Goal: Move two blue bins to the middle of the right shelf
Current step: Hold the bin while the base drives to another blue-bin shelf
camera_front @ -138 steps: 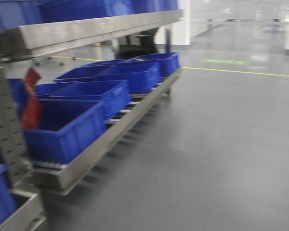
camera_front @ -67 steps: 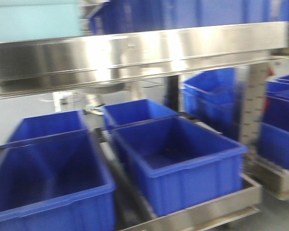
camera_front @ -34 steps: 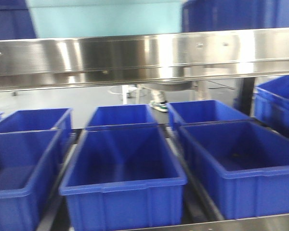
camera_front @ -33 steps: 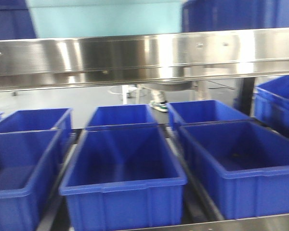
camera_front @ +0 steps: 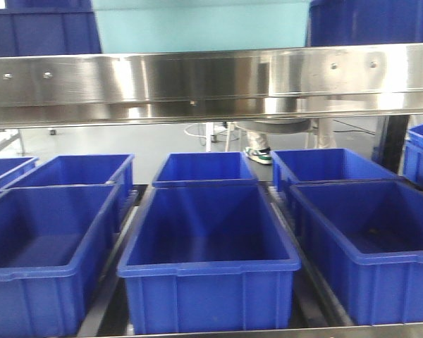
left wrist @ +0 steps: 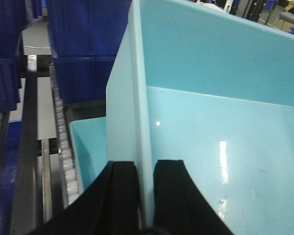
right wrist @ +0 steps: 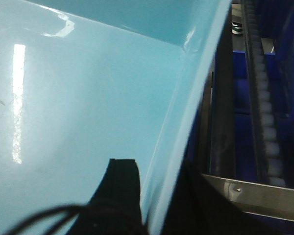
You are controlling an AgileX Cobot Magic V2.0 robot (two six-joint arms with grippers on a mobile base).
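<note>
The dark bins (camera_front: pixel 208 239) had slid right in the front view and looked sharper. The pale bin (left wrist: pixel 225 122) rested on the shelf between both arms — left gripper (left wrist: pixel 146 166) pinched one wall, right gripper (right wrist: pixel 154 171) pinched the other — up above the steel rail (camera_front: pixel 211 81).

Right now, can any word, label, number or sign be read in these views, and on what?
None. The blue bins, the steel rail and the pale bin show no lettering, labels or numbers.
</note>
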